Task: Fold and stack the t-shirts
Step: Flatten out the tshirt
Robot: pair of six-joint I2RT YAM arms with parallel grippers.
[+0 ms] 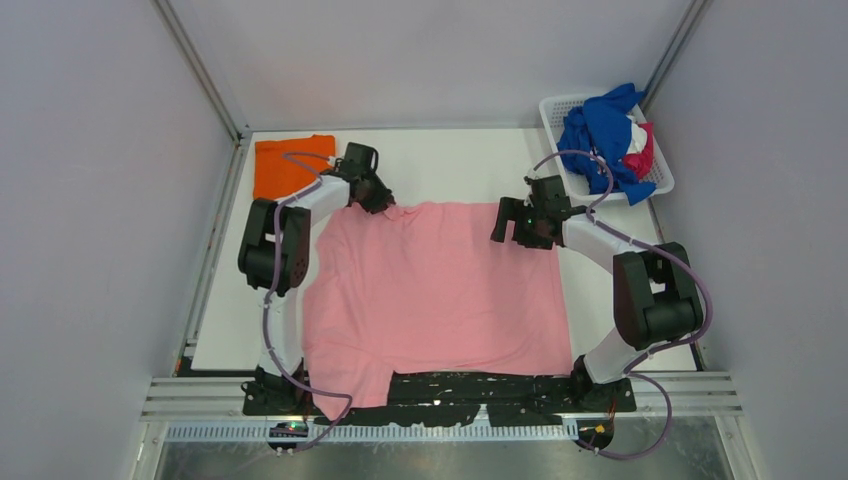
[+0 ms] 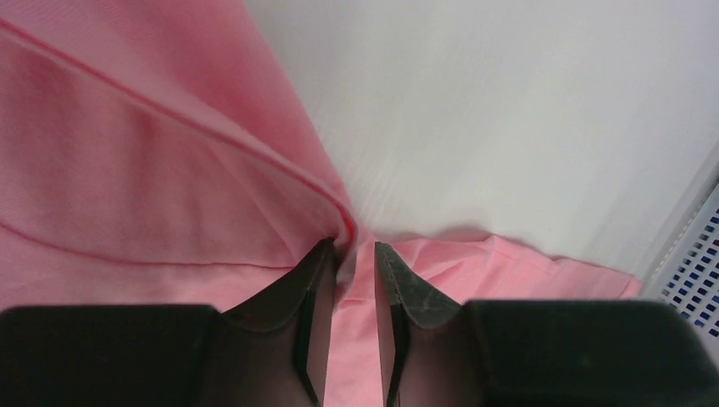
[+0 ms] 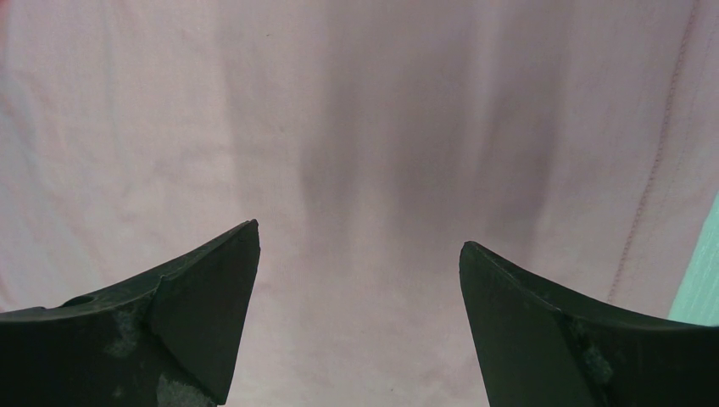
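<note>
the soft pink shirt (image 1: 430, 290) lies spread flat on the white table (image 1: 450, 160). the left gripper (image 2: 354, 248) is closing on its far hem. the right gripper (image 3: 359, 233) hangs wide open over the cloth, holding nothing. a folded orange shirt (image 1: 285, 165) lies far left, and a slatted basket (image 1: 556, 110) far right holds a crumpled blue shirt (image 1: 600, 130).

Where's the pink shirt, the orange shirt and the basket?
pink t-shirt (image 1: 440, 290), top view, middle of its body
orange t-shirt (image 1: 275, 172), top view, middle of folded cloth
white basket (image 1: 550, 108), top view, far left rim
</note>
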